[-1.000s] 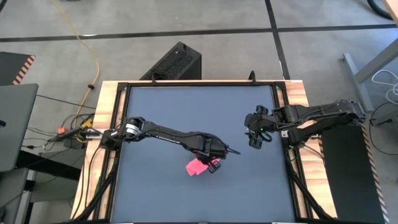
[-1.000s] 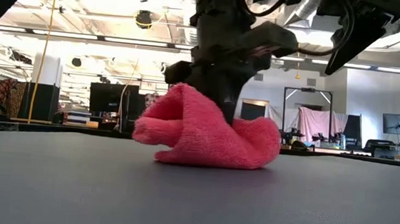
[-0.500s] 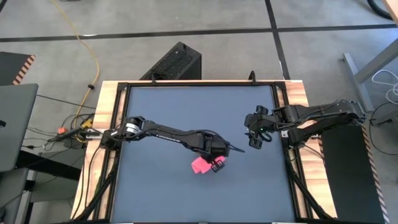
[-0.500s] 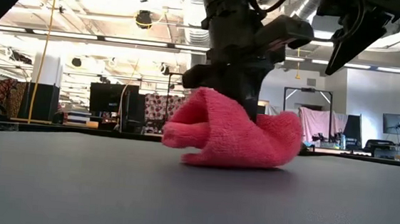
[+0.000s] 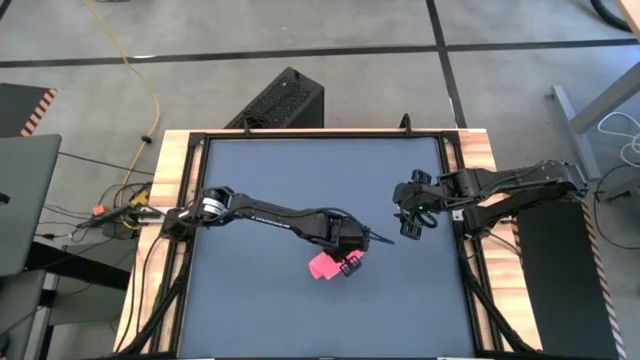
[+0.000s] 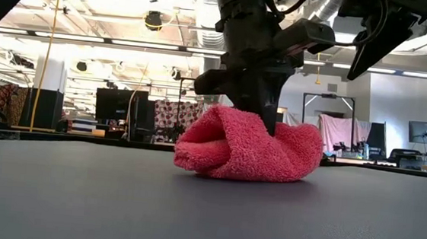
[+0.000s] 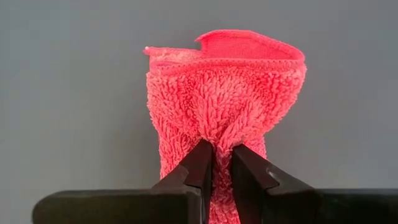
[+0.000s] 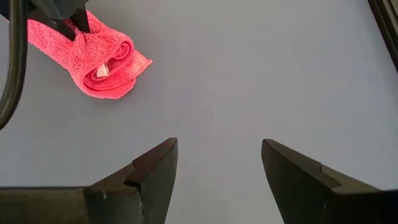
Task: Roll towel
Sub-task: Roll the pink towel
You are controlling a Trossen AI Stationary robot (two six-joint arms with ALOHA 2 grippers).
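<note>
The pink towel [image 5: 322, 266] lies as a loose roll on the dark grey mat [image 5: 250, 190], a little right of centre and toward the near edge. It also shows in the low view [image 6: 249, 149], the left wrist view [image 7: 224, 93] and the right wrist view [image 8: 99, 59]. My left gripper [image 7: 222, 163] is shut on the towel. My right gripper [image 8: 217, 165] is open and empty, above the mat near its right edge [image 5: 408, 215]. My left gripper pinches a bunched fold of the towel [image 7: 222, 140] between its two fingers. The fingers [image 6: 264, 101] come from above, pointing down into the top of the roll. The towel's underside rests on the mat, rolled over on itself.
The mat is ringed by a black frame and wooden table edges [image 5: 170, 200]. A black box [image 5: 280, 100] stands beyond the far edge. Bare mat lies to the left, far and right of the towel.
My left gripper has gone a little toward the table's right edge, still shut on the towel. The towel has slid with it and its open, raised flap has folded down, so it now sits as a closer roll on the mat.
</note>
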